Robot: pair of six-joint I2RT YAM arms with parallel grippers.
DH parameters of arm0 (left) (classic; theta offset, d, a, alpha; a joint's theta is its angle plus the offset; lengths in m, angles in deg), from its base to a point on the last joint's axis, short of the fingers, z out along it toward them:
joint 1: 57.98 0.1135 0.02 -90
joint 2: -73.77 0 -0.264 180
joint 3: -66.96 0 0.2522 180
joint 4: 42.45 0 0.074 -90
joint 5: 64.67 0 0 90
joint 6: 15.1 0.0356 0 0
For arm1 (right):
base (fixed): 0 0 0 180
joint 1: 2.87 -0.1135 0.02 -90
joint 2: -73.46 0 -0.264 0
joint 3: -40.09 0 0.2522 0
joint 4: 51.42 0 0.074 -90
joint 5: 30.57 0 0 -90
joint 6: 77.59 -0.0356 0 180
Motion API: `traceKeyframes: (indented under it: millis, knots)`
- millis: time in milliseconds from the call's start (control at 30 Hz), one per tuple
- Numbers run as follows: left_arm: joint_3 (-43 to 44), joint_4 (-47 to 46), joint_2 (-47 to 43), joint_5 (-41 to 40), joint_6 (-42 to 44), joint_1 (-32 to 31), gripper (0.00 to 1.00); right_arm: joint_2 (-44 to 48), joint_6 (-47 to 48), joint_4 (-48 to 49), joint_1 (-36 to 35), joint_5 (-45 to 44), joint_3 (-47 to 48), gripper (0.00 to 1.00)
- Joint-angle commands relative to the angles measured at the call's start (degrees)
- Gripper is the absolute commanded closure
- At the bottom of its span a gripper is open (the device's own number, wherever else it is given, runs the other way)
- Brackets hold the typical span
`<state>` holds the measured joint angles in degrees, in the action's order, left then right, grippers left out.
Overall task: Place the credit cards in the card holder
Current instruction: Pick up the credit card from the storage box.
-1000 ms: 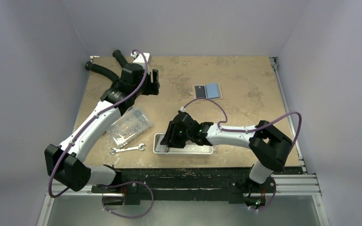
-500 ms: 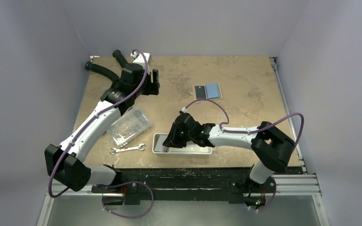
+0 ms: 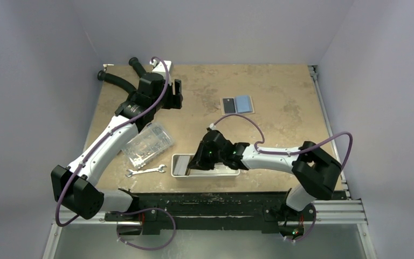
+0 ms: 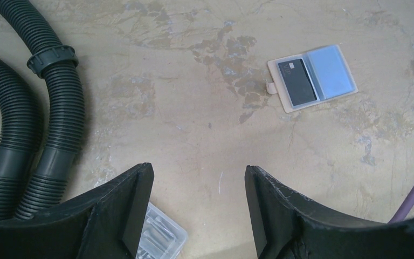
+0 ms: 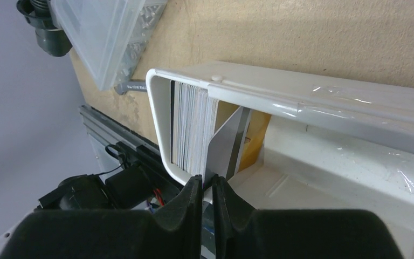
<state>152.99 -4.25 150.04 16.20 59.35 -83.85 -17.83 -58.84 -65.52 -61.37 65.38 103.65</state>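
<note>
The right gripper (image 5: 207, 186) has its jaws pinched together on the lower edge of one credit card (image 5: 227, 143). The card tilts up just beyond the fingertips, leaning off the packed stack (image 5: 191, 127) at the white tray's (image 5: 280, 89) end. The bite is thin — on lifting, the card could pivot or drag a neighbour. Further off, the left gripper (image 4: 199, 183) hangs wide apart, empty — the card holder (image 4: 329, 73) lies open well beyond it.

Bare desk (image 3: 280, 86) surrounds the card holder (image 3: 237, 104) on every side; approach open. The left claw (image 4: 199, 183) hangs wide over bare surface, black hoses (image 4: 32, 135) just to its left. Near edge crowded: clear box (image 3: 147, 143), wrench (image 3: 146, 171), white tray (image 3: 210, 174). At the tray's end the right claw (image 5: 207, 186) pinches one card (image 5: 227, 143), tight against the upright card stack (image 5: 193, 127) packed at the end wall.
</note>
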Motion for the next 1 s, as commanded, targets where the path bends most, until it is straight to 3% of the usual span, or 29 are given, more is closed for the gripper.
traceKeyframes:
  millis: [0,233,533,633,800,967]
  knots:
    - [-0.54,-2.52,0.14,0.82,-0.27,0.47,0.32,3.09,-0.65,0.43,-0.39,1.16,-0.66,0.93]
    - [-0.63,-2.66,1.47,2.02,-0.45,0.47,0.32,5.69,1.23,-5.42,0.39,1.12,-1.32,1.0]
    - [-1.25,-4.01,3.43,6.17,-0.83,0.47,0.32,9.94,13.76,-16.06,4.41,4.18,0.38,1.0]
    - [-1.17,-4.48,4.56,8.71,-0.78,0.51,0.26,12.5,17.01,-17.37,5.18,4.58,0.43,1.0]
    - [-1.56,-6.23,4.85,15.79,-1.62,1.45,0.24,17.42,23.24,-15.64,9.56,6.87,-1.55,1.0]
    - [-3.59,-12.39,5.15,31.18,-4.88,3.77,0.24,21.41,37.85,-10.11,18.05,15.93,-2.46,1.0]
